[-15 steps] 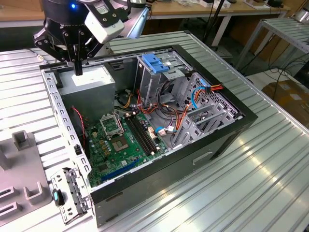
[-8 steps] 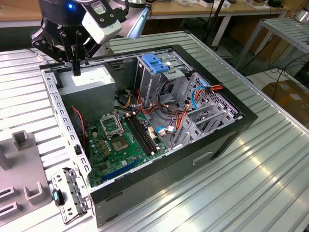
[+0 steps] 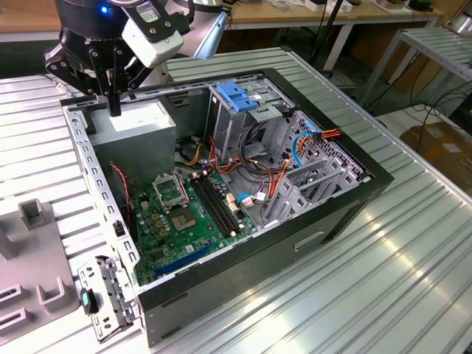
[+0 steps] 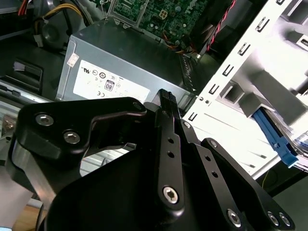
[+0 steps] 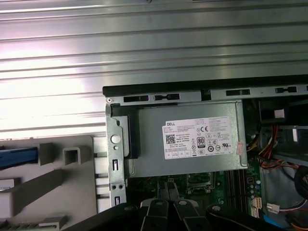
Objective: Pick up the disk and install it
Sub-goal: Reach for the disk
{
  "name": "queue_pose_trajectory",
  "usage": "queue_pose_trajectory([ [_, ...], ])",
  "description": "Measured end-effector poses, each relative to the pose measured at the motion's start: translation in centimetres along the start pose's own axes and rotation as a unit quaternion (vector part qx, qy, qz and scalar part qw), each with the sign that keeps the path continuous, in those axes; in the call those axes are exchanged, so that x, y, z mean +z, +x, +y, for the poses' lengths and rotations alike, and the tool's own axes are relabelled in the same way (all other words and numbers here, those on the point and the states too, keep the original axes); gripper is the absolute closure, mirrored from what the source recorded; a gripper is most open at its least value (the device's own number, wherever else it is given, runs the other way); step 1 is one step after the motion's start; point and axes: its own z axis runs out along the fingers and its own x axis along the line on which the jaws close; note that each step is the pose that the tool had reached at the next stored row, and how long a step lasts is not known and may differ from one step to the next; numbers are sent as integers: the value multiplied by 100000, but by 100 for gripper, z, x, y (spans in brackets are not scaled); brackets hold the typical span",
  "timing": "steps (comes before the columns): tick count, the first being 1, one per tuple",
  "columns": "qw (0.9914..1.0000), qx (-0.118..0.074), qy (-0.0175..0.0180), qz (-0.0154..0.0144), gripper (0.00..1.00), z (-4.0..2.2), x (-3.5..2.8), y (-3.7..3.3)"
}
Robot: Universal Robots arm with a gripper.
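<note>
Upper left of the exterior view, the gripper (image 3: 114, 109) hangs pinched shut and empty over the power supply (image 3: 133, 124). Dropping here could jab that box, or clip the case wall (image 4: 230, 92) on the way out. Beyond the wall, the disk (image 4: 275, 139) lies in a grey holder (image 5: 53, 180), showing a blue carrier edge and little else.

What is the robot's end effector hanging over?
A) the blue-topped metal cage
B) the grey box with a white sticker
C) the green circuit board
B: in the exterior view the end effector hangs just above the grey box, away from the board and cage.
</note>
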Motion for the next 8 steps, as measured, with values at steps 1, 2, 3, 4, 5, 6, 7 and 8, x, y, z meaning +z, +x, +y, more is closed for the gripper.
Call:
queue_pose_trajectory([
  [1, 100000, 0, 2, -1, 89, 0, 0, 3],
  [2, 100000, 1, 0, -2, 89, -1, 1, 9],
  [3, 100000, 0, 3, 0, 89, -1, 0, 12],
  [4, 100000, 2, 3, 0, 89, -2, 1, 20],
  [5, 100000, 2, 0, -3, 89, -2, 1, 24],
  [6, 100000, 2, -1, -2, 89, -2, 2, 28],
  [7, 100000, 3, 1, 0, 89, -3, 2, 33],
  [8, 100000, 3, 1, 0, 89, -3, 2, 37],
])
